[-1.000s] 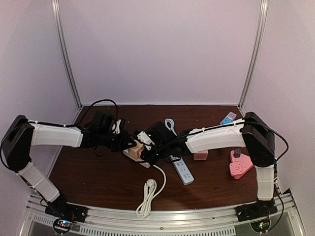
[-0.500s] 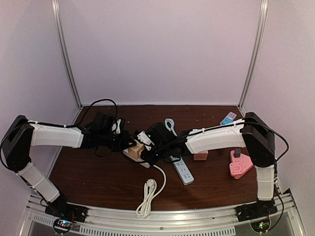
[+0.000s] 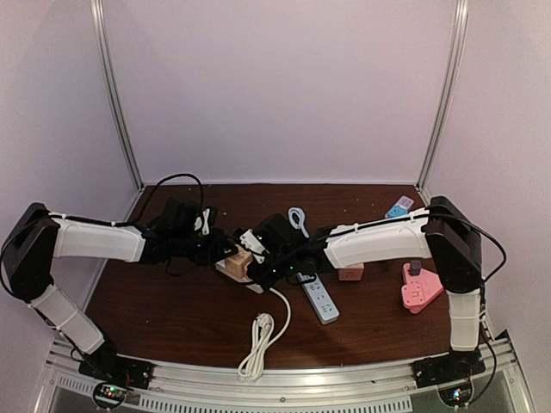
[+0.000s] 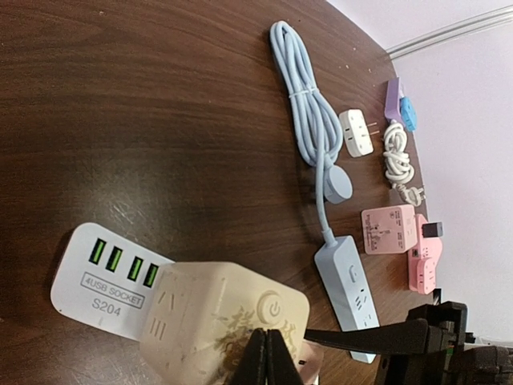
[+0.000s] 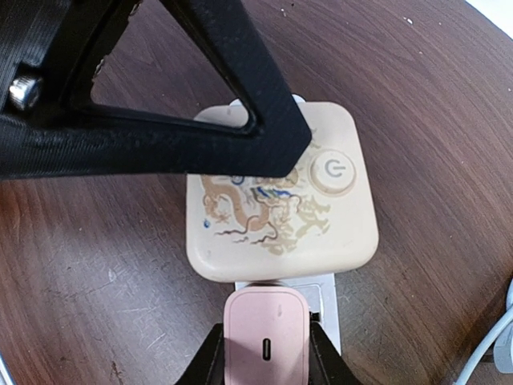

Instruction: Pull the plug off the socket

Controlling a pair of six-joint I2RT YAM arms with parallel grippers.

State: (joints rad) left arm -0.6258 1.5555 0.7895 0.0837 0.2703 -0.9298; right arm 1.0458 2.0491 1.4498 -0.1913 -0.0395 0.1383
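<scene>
Wrist footage from the right arm shows the right fingers (image 5: 210, 358) clamped around a pink rounded plastic plug (image 5: 264, 341), butted against the beige dragon-printed cube socket (image 5: 280, 192) on the dark wooden desk (image 5: 96, 265); from overhead this is too small and crowded to make out. The left fingers (image 4: 258, 361), tips closed together, sit over the cube's top. Plug prongs are hidden

We see a robot lab: plain white walls (image 3: 275, 86) box in a brown table (image 3: 172, 310) with two robot arms (image 3: 95, 238).
</scene>
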